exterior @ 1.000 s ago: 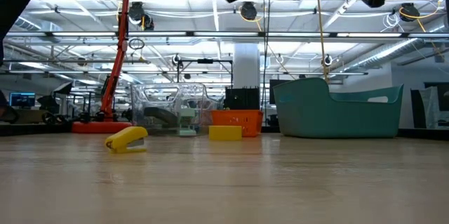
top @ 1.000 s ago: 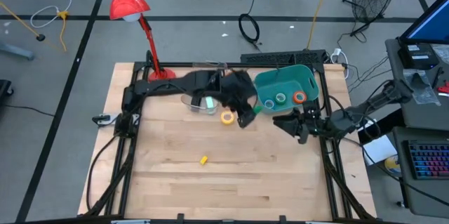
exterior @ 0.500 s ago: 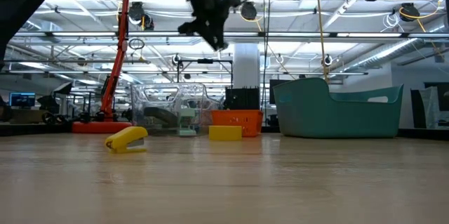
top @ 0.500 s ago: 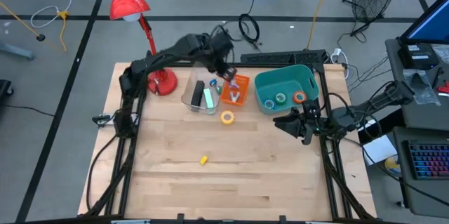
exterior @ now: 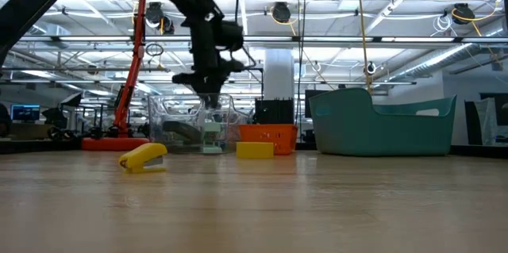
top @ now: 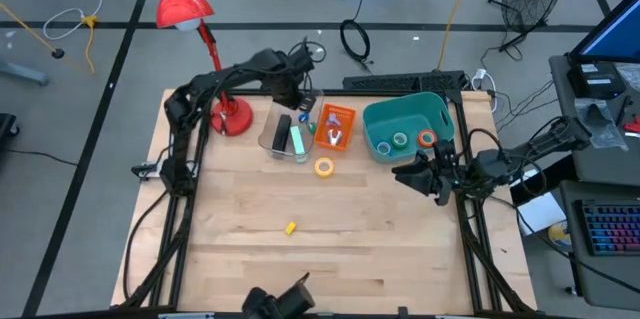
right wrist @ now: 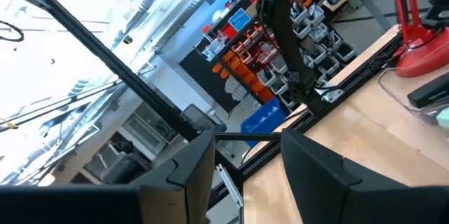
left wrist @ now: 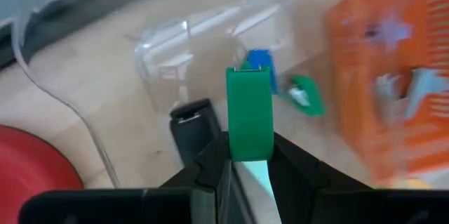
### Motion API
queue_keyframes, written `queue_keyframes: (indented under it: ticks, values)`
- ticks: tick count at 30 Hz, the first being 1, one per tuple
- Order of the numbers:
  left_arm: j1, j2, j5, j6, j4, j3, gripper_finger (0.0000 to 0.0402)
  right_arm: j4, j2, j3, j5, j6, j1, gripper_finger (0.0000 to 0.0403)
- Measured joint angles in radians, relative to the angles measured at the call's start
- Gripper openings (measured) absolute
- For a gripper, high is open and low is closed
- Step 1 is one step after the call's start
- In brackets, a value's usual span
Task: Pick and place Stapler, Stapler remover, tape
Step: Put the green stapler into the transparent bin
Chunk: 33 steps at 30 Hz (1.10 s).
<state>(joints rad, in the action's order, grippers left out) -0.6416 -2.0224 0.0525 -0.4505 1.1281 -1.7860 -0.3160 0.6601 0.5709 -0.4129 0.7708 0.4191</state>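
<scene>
**Left gripper holds green stapler over clear tray**

Wooden table (top: 330,249) carries everything, w/ the red desk lamp (top: 185,4) standing on its base at the far left corner. Left arm reaches from the table's left edge across the back; right arm waits at the right edge, by the teal bin.

Teal bin (top: 437,109) sits at back right. Inside it: blue tape roll (top: 384,146), green tape roll (top: 400,140) and orange tape roll (top: 427,139), side by side. Orange basket (top: 337,117) stands just left of the bin w/ small items in it, too small to name. Clear plastic tray (top: 270,142) is just left of the basket; a black stapler (top: 282,129) and a pale green stapler (top: 297,141) lie in it, next to each other.

Left gripper (top: 298,94) hangs above the tray's back end. In left wrist view its fingers are pinched on a green stapler (left wrist: 249,115), held over the tray, w/ the black one below.

Right gripper (top: 415,177) hovers in front of the bin, jaws spread, nothing between them in right wrist view.

Yellow tape roll (top: 324,167) lies on bare wood in front of the basket. Small yellow stapler lies alone mid-table, well apart from the rest.
</scene>
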Motion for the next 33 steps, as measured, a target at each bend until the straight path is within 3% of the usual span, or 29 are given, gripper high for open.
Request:
queue_keyframes:
  ticks: [16, 33]
  values:
    - [-0.004, -0.001, 0.034, -0.05, -0.263, 0.196, 0.0085, 0.006, 0.0, 0.0, 0.003, 0.042, 0.001, 0.0157]
    - [-0.004, -0.04, -0.003, -0.047, -0.338, 0.246, 0.0085, 0.007, 0.002, 0.0, 0.024, 0.055, 0.001, 0.0157]
